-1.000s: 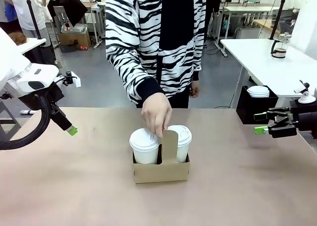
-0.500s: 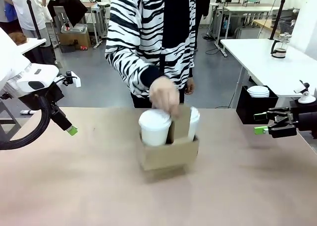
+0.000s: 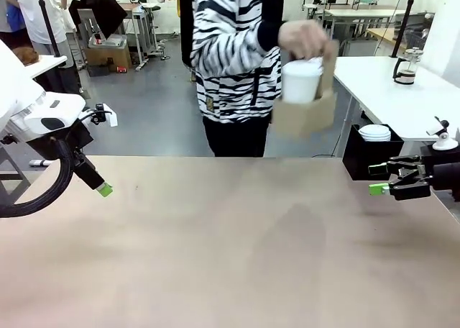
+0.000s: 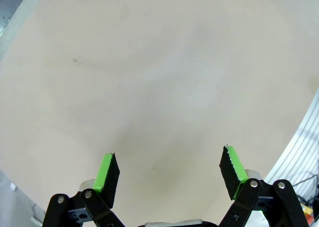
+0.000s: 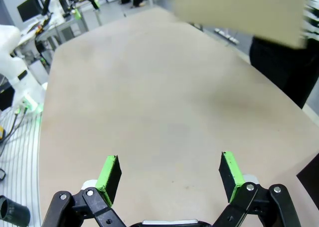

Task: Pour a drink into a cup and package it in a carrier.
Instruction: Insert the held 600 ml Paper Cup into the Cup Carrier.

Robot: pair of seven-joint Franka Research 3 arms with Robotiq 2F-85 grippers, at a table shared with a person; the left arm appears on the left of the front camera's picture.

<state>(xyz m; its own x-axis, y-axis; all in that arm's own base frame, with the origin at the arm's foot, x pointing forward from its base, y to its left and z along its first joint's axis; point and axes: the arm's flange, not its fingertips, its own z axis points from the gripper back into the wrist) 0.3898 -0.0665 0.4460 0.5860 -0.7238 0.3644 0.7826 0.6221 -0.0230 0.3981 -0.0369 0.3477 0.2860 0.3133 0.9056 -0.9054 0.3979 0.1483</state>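
lifted by the person's hand (image 3: 302, 37), carrier (image 3: 305, 112) hangs well above both jaws.

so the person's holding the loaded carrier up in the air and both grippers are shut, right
Not quite. The person's hand does hold the carrier up in the air with a lidded white cup in it, but both grippers are open. The wrist views show it: the left gripper and the right gripper have their jaws spread wide, holding nothing.
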